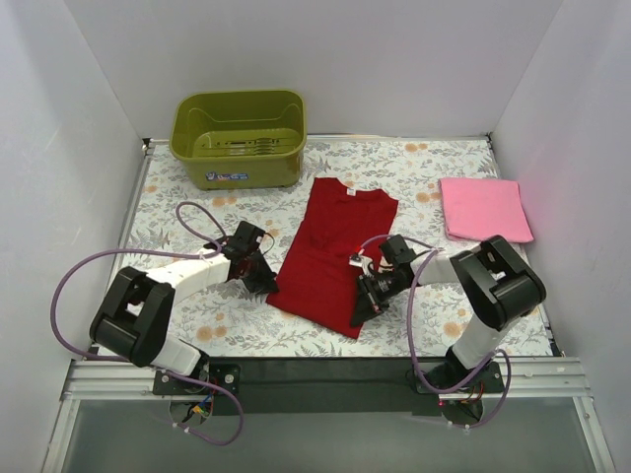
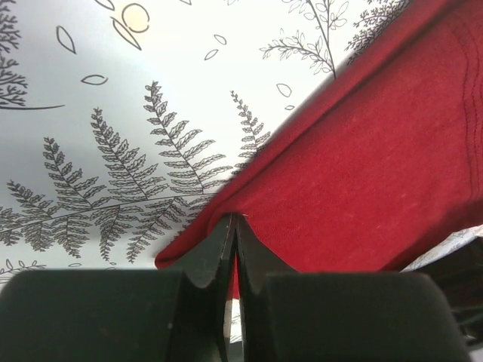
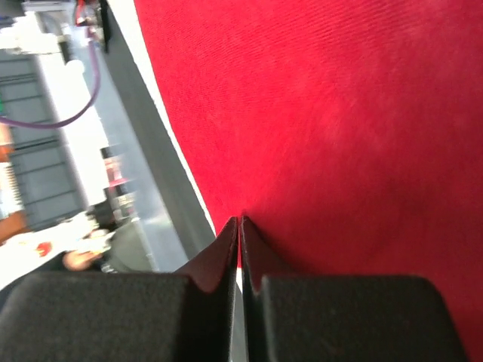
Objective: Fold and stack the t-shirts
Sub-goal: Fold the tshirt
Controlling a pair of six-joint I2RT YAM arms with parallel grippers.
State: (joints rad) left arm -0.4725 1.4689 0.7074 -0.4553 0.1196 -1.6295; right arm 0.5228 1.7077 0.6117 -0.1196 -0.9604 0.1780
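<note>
Left gripper [image 1: 264, 280] and right gripper [image 1: 358, 312] pinch the red t-shirt [image 1: 330, 246] hem between their fingers; both corners are still down on the table.

Bright, even light, faint shadows; red t-shirt [image 3: 339, 113] weave crisp, right-wrist background blurred.

Tub [image 1: 239, 138]: stood far left on table [image 1: 414, 163]. Spread t-shirt [image 1: 330, 246]: lay centre, before and right of tub. Folded t-shirt [image 1: 485, 209]: lay right, well apart. Left gripper [image 1: 266, 283]: at spread t-shirt's left edge. Right gripper [image 1: 361, 310]: at its near right corner.
</note>
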